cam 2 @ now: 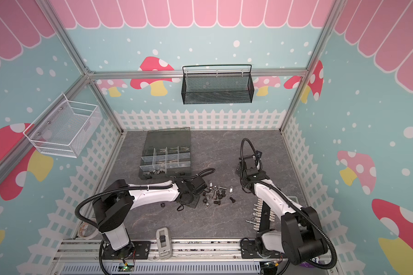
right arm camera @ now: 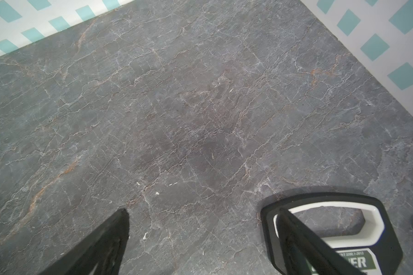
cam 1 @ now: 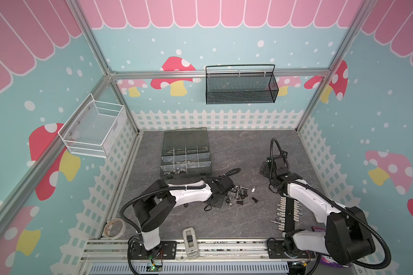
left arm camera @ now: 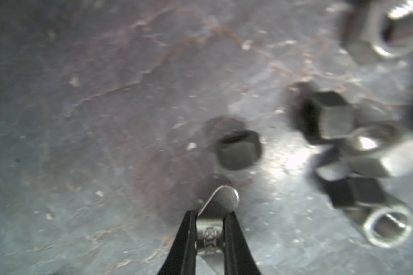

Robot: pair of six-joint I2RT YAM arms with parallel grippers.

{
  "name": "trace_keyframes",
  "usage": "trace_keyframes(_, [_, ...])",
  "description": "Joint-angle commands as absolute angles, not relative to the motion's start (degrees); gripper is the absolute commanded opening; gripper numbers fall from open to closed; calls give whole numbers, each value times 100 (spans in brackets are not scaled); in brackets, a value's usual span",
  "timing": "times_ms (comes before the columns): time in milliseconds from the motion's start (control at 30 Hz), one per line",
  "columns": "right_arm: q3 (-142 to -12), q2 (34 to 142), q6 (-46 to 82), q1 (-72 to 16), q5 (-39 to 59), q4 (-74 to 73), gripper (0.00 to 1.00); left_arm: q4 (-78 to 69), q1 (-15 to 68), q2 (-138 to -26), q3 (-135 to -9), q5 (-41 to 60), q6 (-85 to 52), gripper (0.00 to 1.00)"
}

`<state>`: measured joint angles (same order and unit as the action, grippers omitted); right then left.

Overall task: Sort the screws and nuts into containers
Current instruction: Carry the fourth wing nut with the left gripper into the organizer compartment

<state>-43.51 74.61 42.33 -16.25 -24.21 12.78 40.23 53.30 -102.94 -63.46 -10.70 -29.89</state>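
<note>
left tool point(left arm camera: 210, 215) is clenched on a silver wing nut point(left arm camera: 224, 198) low over the counter point(left arm camera: 81, 119). i should lift straight up, clear of the black hex fastener point(left arm camera: 239, 151) nearby, then carry it to the organizer box point(cam 1: 186, 152). right tool point(right arm camera: 200, 214) hangs released.

i see open slab point(cam 1: 236, 152) between the organizer box point(cam 1: 186, 152) and the right arm point(cam 1: 303, 197), room enough to pass. the scatter of screws and nuts point(cam 1: 240, 194) crowds the floor beside my left gripper point(left arm camera: 209, 213), which is clamped on a wing nut point(left arm camera: 224, 197); a black nut point(left arm camera: 239, 150) sits just ahead. a terminal strip point(cam 1: 288, 214) lies under the right arm. by my right gripper point(right arm camera: 203, 212) there is a black-and-white handle point(right arm camera: 320, 214), possibly touching one finger.
</note>
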Motion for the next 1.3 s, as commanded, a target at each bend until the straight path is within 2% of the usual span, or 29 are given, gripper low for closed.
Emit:
trace_keyframes(0, [-4399,7531,4359,-1672,-2459,1300,97,3933,4993,-9887,-6237,-1266,-3068,10])
trace_keyframes(367, [-4346,7453,4373,-1670,-2408,1280,97,3603,3566,-8920,-6107,-1574,-2843,10])
trace_keyframes(700, [-4304,7299,4333,-1672,-2449,1292,97,3407,2477,-8487,-6036,-1799,-2396,8])
trace_keyframes(1067, [-4316,7309,4349,-1670,-2339,1292,97,3040,1752,-8668,-6072,-1680,-1518,8])
trace_keyframes(1267, [-4334,7329,4380,-1668,-2284,1281,97,3022,1635,-8928,-6314,-1706,-805,9])
